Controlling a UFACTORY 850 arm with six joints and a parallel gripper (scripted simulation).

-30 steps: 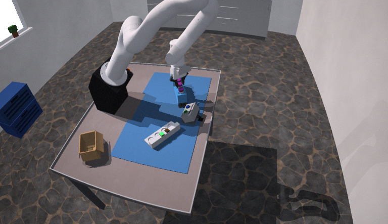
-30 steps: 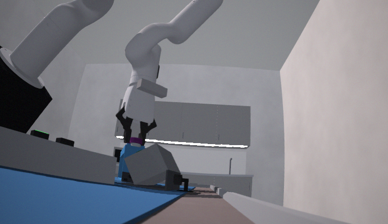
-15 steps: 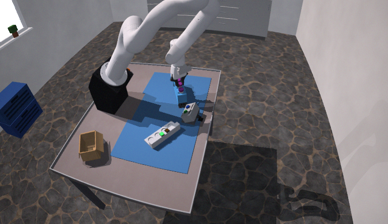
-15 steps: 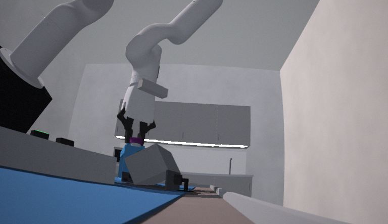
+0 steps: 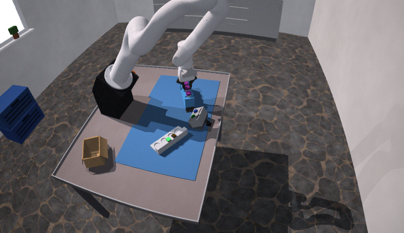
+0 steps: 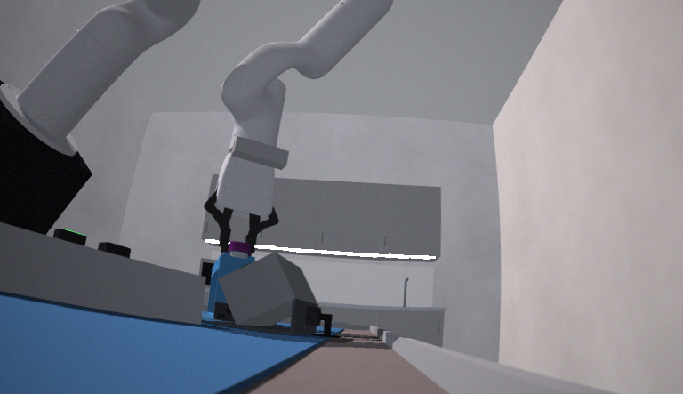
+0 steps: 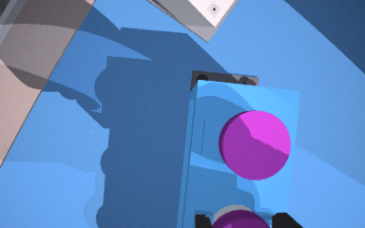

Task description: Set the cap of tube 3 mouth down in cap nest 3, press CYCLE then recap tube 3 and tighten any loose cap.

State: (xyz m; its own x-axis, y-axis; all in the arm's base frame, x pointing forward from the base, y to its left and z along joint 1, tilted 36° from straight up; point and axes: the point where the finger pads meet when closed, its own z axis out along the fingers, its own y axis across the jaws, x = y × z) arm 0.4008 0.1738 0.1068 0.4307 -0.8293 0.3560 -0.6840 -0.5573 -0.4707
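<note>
The blue decapping station (image 5: 189, 103) (image 7: 278, 195) stands under my gripper (image 5: 187, 86) (image 7: 243, 221). The gripper is shut on the magenta cap of tube 3 (image 7: 241, 219), second from the station's near end. A grey rim shows beside this cap; how far it is screwed down I cannot tell. The cap of tube 4 (image 5: 188, 93) (image 7: 255, 145) sits on the near end, free of the fingers. Tube 1 is hidden by the gripper. The white cap tray (image 5: 160, 151) has empty nests. Its green lamp (image 5: 168, 139) is lit and its amber lamp (image 5: 173, 135) is dark.
The grey key housing (image 5: 198, 121) (image 6: 271, 289), with the blue CYCLE key (image 5: 195, 111) and green READY key (image 5: 193, 115), stands between station and tray. An open cardboard box (image 5: 102, 155) stands at the table's left front, off the blue mat (image 5: 133, 153).
</note>
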